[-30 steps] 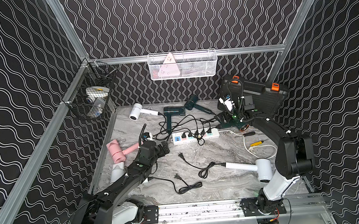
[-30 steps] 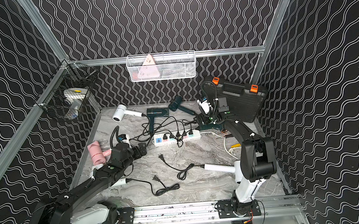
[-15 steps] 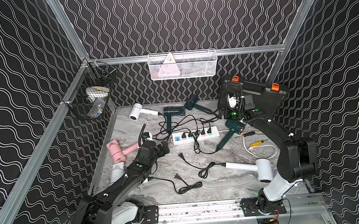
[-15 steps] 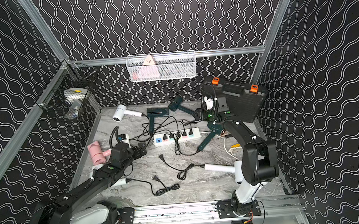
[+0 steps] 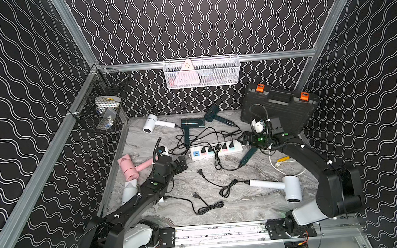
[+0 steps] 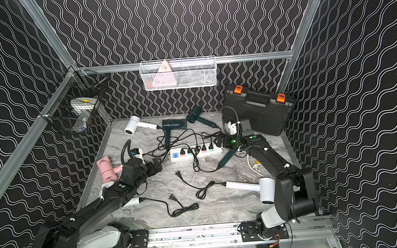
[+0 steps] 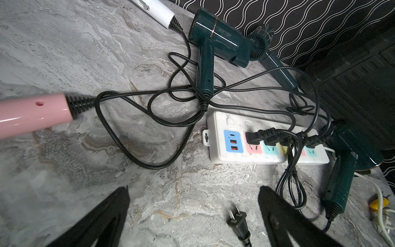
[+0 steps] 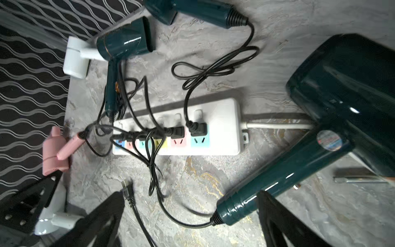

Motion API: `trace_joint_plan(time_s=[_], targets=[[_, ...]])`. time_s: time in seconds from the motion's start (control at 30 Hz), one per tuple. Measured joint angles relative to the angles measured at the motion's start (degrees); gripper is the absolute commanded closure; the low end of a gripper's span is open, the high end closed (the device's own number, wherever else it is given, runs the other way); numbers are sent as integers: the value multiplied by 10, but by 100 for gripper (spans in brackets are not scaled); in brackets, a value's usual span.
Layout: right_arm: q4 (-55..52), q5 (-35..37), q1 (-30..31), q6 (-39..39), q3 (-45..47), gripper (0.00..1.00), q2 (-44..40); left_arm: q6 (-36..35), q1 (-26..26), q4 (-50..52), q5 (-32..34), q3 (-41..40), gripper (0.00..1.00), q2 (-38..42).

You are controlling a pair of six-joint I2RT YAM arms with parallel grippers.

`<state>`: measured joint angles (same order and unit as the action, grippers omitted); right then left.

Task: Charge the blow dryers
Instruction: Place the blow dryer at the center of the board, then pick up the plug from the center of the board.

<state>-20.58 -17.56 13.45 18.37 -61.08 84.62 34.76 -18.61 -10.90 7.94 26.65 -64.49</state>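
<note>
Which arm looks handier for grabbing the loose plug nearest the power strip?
Left. The left tool, open, hovers right beside that plug. The right tool, also open, sits farther away, above the dark green dryer at the power strip's cord end.

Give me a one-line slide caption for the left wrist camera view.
Open left gripper near a loose plug, beside the power strip holding several blow dryer plugs.

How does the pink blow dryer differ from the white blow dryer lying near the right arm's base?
The pink blow dryer lies by the left wall, the white blow dryer at front right. The white one's plug lies loose on the table; the pink one's cord runs toward the power strip. Both lie on the table, ungripped.
</note>
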Motion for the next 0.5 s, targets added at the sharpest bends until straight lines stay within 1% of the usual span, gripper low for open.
trace_joint_plan(time_s=[0.1,0.2,0.27,0.33,0.37,0.4,0.5], targets=[[-1,9,-3,-1,27,0,-9,0,0,0,1,-1,1,2],[0,-23,-19,7,37,0,-8,0,0,0,3,-1,1,2],[8,-50,-11,14,51,2,-11,0,0,0,4,-1,1,2],[7,-58,16,16,56,6,-11,0,0,0,7,-1,1,2],[8,-58,33,16,56,6,-12,0,0,0,7,-1,1,1],[9,-56,54,15,55,7,-12,0,0,0,7,-1,1,-1],[9,-28,129,4,53,12,-9,0,0,0,7,0,1,-12]])
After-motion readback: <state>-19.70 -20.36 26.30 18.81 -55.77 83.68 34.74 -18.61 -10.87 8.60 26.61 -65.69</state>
